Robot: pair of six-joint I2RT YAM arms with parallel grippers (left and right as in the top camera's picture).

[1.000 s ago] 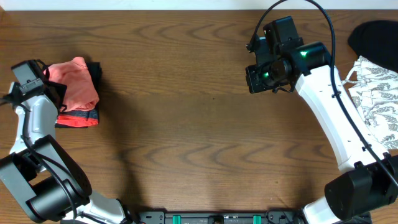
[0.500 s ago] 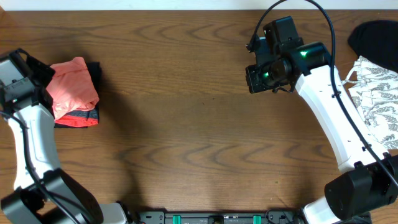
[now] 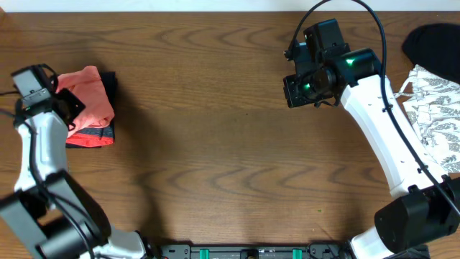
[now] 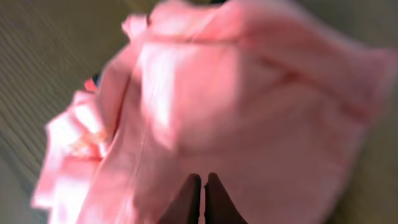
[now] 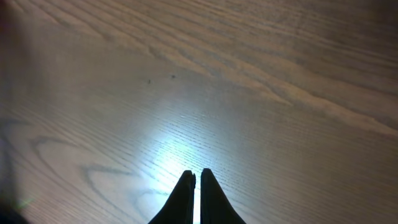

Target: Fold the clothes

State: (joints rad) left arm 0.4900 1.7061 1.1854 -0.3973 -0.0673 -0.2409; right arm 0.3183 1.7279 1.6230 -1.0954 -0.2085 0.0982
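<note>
A folded salmon-pink garment (image 3: pixel 92 97) lies at the table's left on a black one with a red-grey band (image 3: pixel 92 137). My left gripper (image 3: pixel 66 106) sits at the pink garment's left edge. In the left wrist view its fingertips (image 4: pixel 203 180) are pressed together just over the blurred pink cloth (image 4: pixel 249 112), with nothing visibly between them. Over bare wood at the upper right, away from any clothes, my right gripper (image 3: pixel 300 92) hovers. Its fingers (image 5: pixel 198 175) are shut and empty.
A white garment with grey print (image 3: pixel 435 115) and a plain black one (image 3: pixel 431 43) lie at the right edge, behind the right arm. Bare wood table (image 3: pixel 215 144) spans the middle.
My left arm swung out to the left, then came back against the pink garment's edge, and its jaws closed. The right arm has not moved.
</note>
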